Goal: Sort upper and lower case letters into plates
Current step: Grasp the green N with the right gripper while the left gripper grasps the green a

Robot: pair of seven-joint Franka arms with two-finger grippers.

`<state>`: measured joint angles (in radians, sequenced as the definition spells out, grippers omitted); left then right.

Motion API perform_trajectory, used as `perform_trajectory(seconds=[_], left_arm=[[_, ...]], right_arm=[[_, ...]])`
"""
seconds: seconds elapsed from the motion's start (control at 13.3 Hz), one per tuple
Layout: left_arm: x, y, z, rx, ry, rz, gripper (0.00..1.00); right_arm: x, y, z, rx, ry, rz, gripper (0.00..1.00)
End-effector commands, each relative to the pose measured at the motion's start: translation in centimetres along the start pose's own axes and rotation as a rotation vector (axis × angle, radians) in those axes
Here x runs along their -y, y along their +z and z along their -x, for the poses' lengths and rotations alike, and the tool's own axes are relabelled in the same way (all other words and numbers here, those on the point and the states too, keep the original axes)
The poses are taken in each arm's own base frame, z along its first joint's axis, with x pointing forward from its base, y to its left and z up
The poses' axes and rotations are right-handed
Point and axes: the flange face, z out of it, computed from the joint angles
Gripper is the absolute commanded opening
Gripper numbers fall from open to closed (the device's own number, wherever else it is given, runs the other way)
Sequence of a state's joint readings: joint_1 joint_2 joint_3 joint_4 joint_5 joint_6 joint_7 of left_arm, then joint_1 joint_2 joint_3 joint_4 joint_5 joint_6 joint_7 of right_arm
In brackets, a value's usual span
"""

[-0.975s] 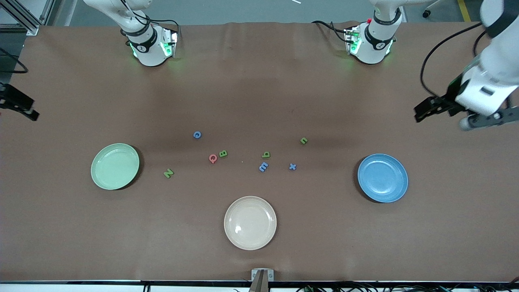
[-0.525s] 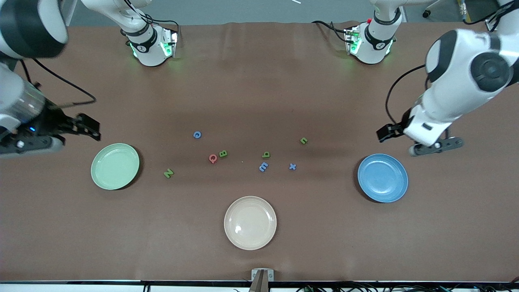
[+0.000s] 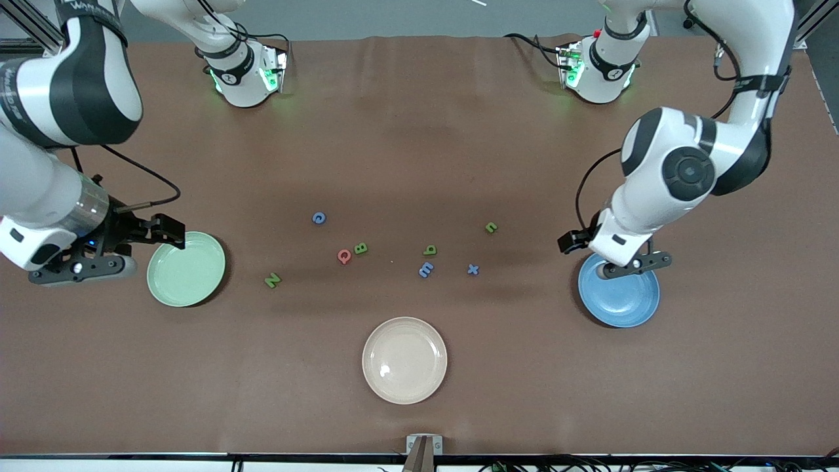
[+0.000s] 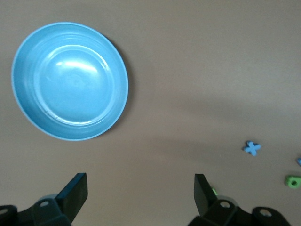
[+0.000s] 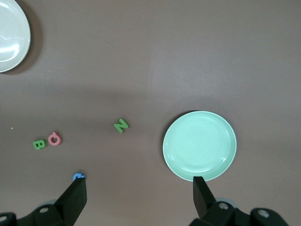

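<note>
Front view: left claw (image 3: 581,252) spread over blue plate (image 3: 623,305).

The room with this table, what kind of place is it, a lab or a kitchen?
Most likely a robotics lab: two arm bases are bolted along the brown-covered table, aluminium framing stands at one corner, and cables trail along the edge. The blue plate and foam letters look like test props.

Even, fairly bright overhead light covers the brown worktop (image 3: 419,164), and broad soft shadows of the arms lie across its middle. Pale glare patches sit on the blue plate (image 4: 75,66), the light green plate (image 5: 200,146) and the cream plate (image 3: 387,370), each edged by a dark crescent shadow. All views are sharp, without visible blur.
</note>
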<state>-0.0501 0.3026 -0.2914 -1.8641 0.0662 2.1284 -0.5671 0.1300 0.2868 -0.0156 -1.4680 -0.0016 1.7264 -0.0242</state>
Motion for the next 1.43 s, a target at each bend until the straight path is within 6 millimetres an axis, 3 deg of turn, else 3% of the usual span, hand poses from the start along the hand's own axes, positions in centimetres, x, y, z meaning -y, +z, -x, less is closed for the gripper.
perform_trajectory(seconds=[0.0, 0.3, 0.45, 0.75, 0.9, 1.05, 1.35], left_arm=[[-1.6, 2.7, -0.3, -0.027, -0.020, -0.008, 1.00], [-5.6, 5.9, 1.5, -0.038, -0.101, -0.013, 1.00], [-8.1, 8.2, 3.3, -0.042, -0.155, -0.038, 1.00], [-11.4, 13.4, 6.1, -0.045, -0.238, -0.052, 1.00], [-11.3, 14.3, 6.6, -0.046, -0.328, -0.036, 1.00], [-12.4, 16.2, 10.0, -0.043, -0.412, -0.012, 0.99], [-11.9, 18.4, 13.3, -0.026, -0.503, -0.025, 0.94]], right_arm=[[0.2, 4.8, -0.5, 0.012, 0.022, 0.010, 1.00], [0.7, 10.9, -0.2, -0.010, 0.093, 0.008, 1.00], [2.5, 14.4, -0.1, 0.004, 0.148, 0.009, 1.00], [3.8, 20.3, -0.5, 0.040, 0.209, 0.015, 1.00], [3.6, 23.0, -0.7, 0.039, 0.212, 0.014, 1.00], [3.7, 24.8, -0.6, 0.040, 0.210, 0.014, 1.00], [4.0, 28.8, -0.8, 0.042, 0.261, 0.010, 1.00]])
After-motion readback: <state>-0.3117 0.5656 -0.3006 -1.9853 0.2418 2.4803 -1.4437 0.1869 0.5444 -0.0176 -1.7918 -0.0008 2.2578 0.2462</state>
